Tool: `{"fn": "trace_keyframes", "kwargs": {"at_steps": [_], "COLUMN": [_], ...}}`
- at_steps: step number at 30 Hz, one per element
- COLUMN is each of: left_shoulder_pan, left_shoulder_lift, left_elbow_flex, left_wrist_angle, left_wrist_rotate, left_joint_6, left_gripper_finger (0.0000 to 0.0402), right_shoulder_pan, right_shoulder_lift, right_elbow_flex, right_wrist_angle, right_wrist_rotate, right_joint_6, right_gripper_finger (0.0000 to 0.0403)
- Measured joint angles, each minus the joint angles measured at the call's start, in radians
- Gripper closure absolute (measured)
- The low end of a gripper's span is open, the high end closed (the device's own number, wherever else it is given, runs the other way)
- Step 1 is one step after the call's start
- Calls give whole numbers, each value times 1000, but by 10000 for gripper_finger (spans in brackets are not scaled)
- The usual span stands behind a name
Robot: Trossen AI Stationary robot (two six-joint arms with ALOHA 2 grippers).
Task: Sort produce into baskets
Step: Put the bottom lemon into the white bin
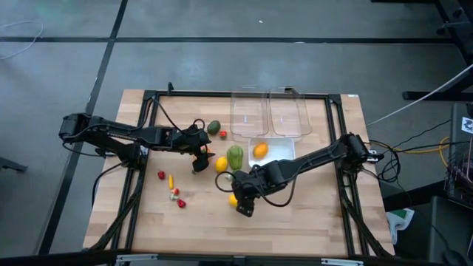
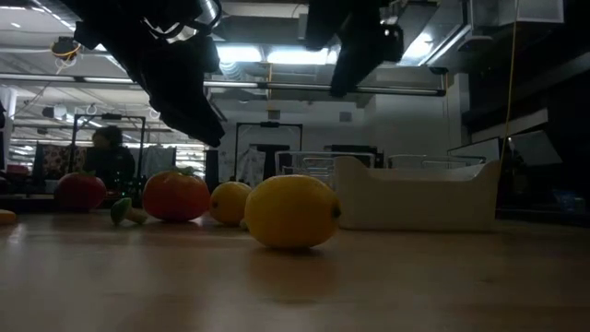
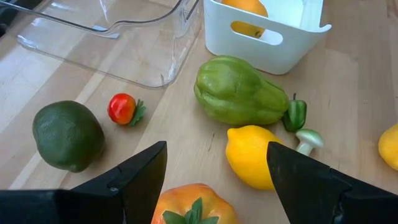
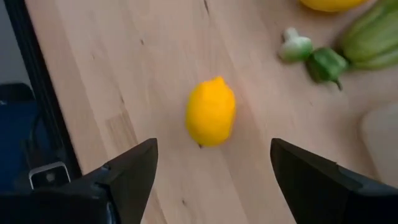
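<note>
Nearest the table's front edge, the right gripper [image 1: 244,207] hangs over the wood with its jaws wide apart and nothing between them. Just beyond it lies a lemon [image 1: 233,198], alone on bare board; in the right wrist view that lemon [image 4: 211,112] lies ahead of the open fingers [image 4: 134,168], its long axis running away from the camera with a small nub at the far end.

To the left of it, a loose scatter of tiny red bits [image 1: 179,201] and a yellow bit [image 1: 171,180] sits apart from everything else.

Farther back, the left gripper [image 1: 199,164] is above an orange tomato [image 3: 193,205], jaws open and holding nothing. Just beside it is a second lemon [image 1: 221,164], and past that the green ribbed one [image 1: 235,157]; in the left wrist view its long axis slants, narrow end toward a small green pepper [image 3: 296,112] and a pale mushroom [image 3: 306,140]. A dark avocado [image 1: 213,127] and a small red tomato [image 1: 222,134] lie near the clear tubs.

The white tub [image 1: 284,149] holds an orange fruit [image 1: 260,150]. Behind it, two clear tubs [image 1: 247,114] stand side by side at the back.
</note>
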Motion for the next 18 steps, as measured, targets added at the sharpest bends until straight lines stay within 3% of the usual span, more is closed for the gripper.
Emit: {"fn": "trace_keyframes", "kwargs": {"at_steps": [5, 18], "left_shoulder_pan": [0, 0], "left_shoulder_lift": [0, 0], "left_elbow_flex": [0, 0], "left_wrist_angle": [0, 0], "left_wrist_rotate": [0, 0], "left_joint_6": [0, 0], "left_gripper_finger": [128, 128], "right_shoulder_pan": [0, 7], "right_shoulder_lift": [0, 0], "right_elbow_flex": [-80, -217], "right_wrist_angle": [96, 258], "right_wrist_rotate": [50, 51], "right_joint_6": [3, 48], "right_gripper_finger": [93, 93]}}
